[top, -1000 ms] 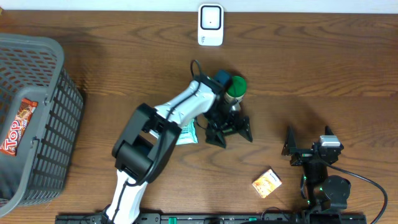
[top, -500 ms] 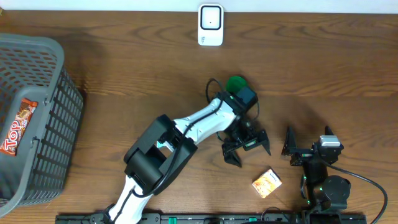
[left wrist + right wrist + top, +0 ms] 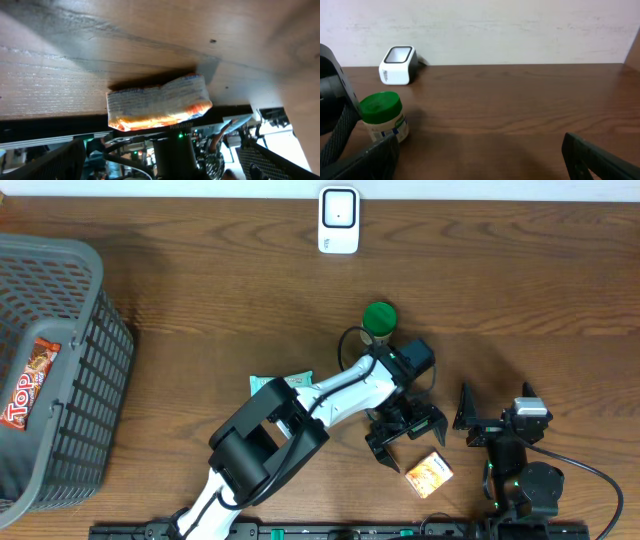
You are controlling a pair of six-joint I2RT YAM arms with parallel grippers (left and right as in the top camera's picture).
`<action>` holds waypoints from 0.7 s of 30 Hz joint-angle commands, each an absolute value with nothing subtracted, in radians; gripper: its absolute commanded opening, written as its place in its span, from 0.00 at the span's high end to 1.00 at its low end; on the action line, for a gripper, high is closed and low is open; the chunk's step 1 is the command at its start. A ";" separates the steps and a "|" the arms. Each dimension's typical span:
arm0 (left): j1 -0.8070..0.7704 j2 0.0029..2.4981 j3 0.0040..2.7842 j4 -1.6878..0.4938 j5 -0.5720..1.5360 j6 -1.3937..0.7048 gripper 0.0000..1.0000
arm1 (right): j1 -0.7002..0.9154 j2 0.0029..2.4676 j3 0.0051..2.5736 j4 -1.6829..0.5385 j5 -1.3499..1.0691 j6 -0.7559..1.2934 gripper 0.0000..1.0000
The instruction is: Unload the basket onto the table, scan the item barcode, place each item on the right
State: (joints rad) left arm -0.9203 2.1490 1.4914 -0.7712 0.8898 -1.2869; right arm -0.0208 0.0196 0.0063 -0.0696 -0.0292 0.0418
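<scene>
Beside packet (image 3: pixel 429 474), off jar (image 3: pixel 379 320): left claw (image 3: pixel 410 442)

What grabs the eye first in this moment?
The left gripper, jaws open, poised beside the small orange packet near the front edge of the table. Then the grey basket at far left with a red snack pack inside, and the green-lidded jar in the middle.

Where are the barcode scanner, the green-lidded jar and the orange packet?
barcode scanner (image 3: pixel 339 218): overhead view, on its white top face.
green-lidded jar (image 3: pixel 379 315): overhead view, centre of the lid.
orange packet (image 3: pixel 429 474): overhead view, on its upper face.
</scene>
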 commanded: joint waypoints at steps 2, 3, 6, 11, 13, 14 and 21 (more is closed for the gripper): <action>-0.939 2.148 1.488 -0.759 0.827 -1.413 0.02 | -0.020 0.020 0.006 -0.073 -0.027 0.052 0.01; -0.941 2.149 1.488 -0.752 0.817 -1.417 0.02 | -0.020 0.020 0.006 -0.073 -0.027 0.051 0.01; -0.942 2.155 1.488 -0.727 0.813 -1.428 0.02 | -0.020 0.020 0.006 -0.073 -0.028 0.051 0.01; -0.942 2.184 1.488 -0.712 0.814 -1.427 0.02 | -0.020 0.020 0.006 -0.073 -0.027 0.051 0.01; -0.942 2.193 1.488 -0.712 0.814 -1.427 0.02 | -0.020 0.020 0.006 -0.073 -0.028 0.051 0.01; -0.942 2.199 1.488 -0.713 0.815 -1.427 0.02 | -0.020 0.020 0.006 -0.073 -0.027 0.052 0.01; -0.959 2.218 1.474 -0.712 0.822 -1.427 0.02 | -0.020 0.020 0.006 -0.073 -0.027 0.051 0.01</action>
